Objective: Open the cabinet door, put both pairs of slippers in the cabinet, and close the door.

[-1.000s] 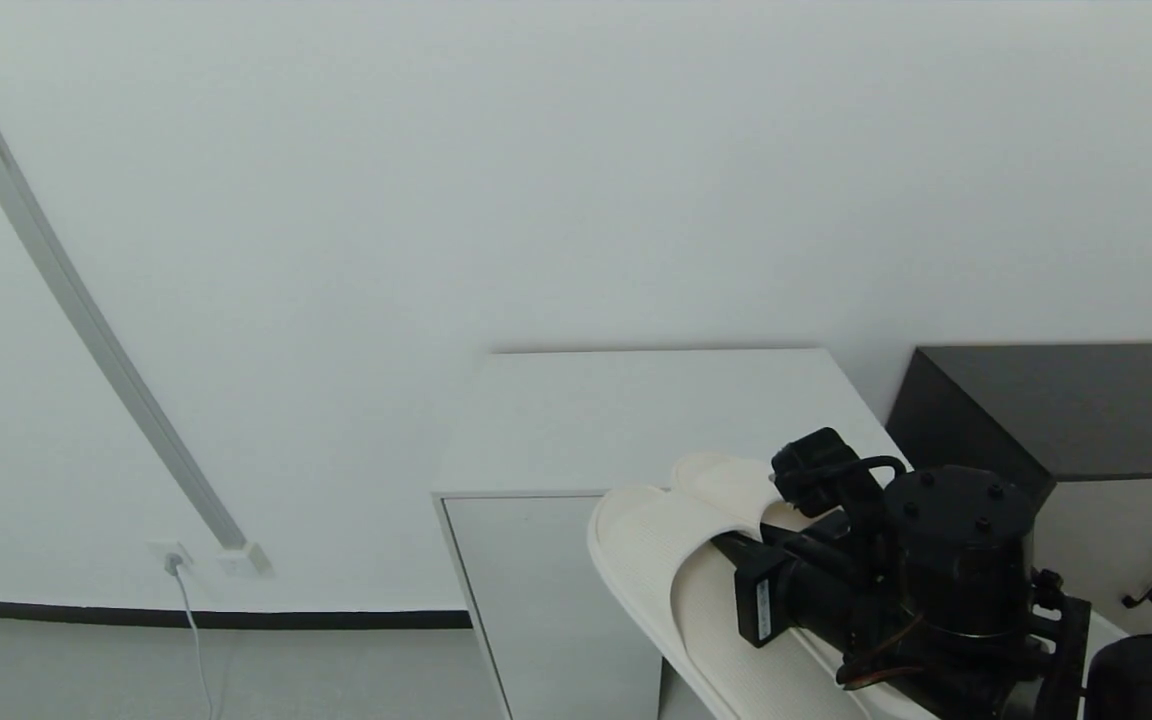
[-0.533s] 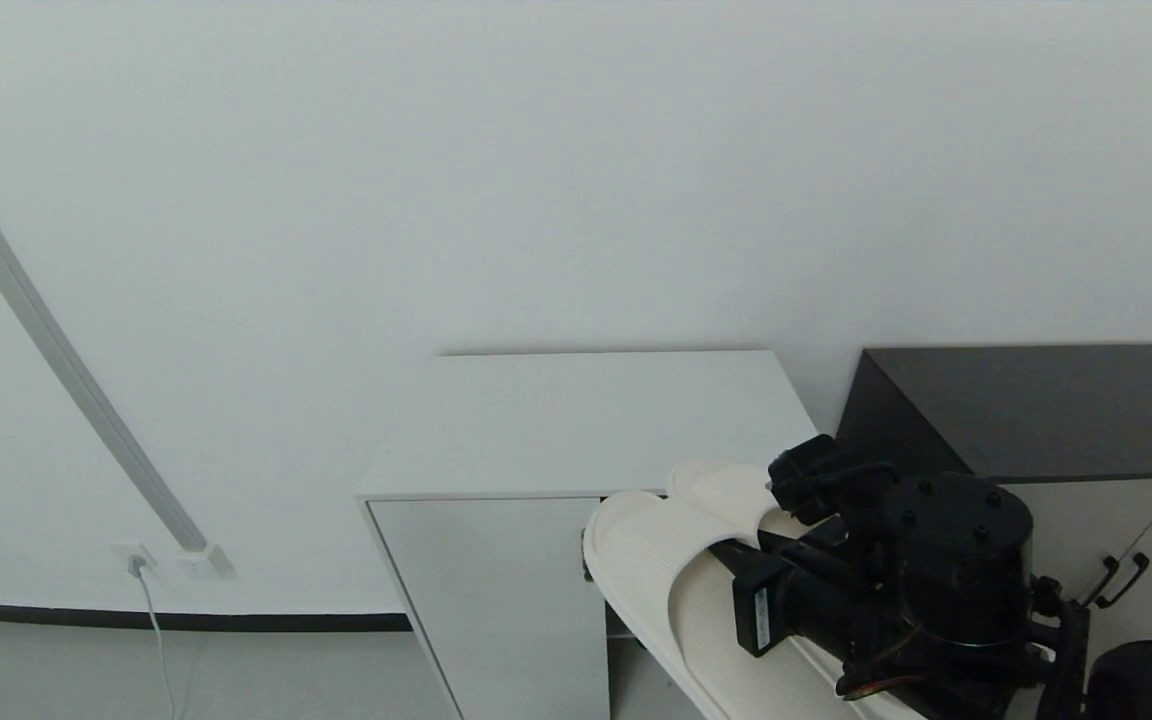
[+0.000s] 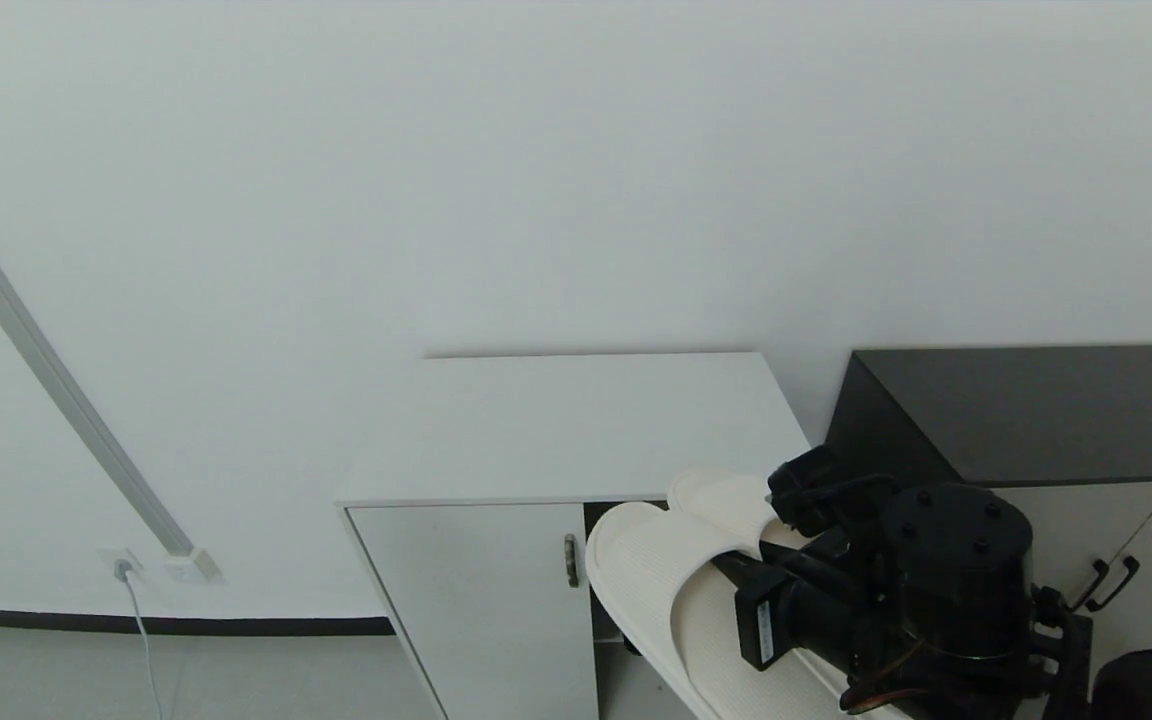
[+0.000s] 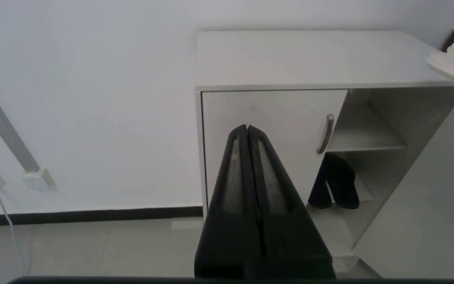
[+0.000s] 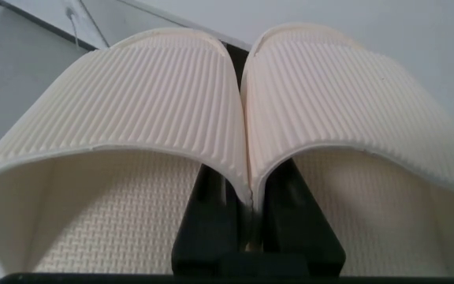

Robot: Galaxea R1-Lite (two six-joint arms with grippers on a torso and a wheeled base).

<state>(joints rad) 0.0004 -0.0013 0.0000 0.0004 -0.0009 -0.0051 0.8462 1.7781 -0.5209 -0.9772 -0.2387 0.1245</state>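
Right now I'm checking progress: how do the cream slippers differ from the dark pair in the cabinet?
The cream slippers are pale and ribbed; the dark pair is near black. The cream slippers are clamped in the right claw outside the white cabinet; the dark pair sits inside, under the shelf. The dark pair stands on end; the cream slippers slant. Both sit side by side.

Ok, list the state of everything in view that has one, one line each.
White cabinet: right side open, left door shut.
Cream slippers: held as a pair, outside the cabinet.
Dark slippers: inside the cabinet, below the shelf.
Right hand: shut on the cream slippers.
Left hand: shut, empty.
Black-topped cabinet: doors shut.
Wall plug: plugged in.
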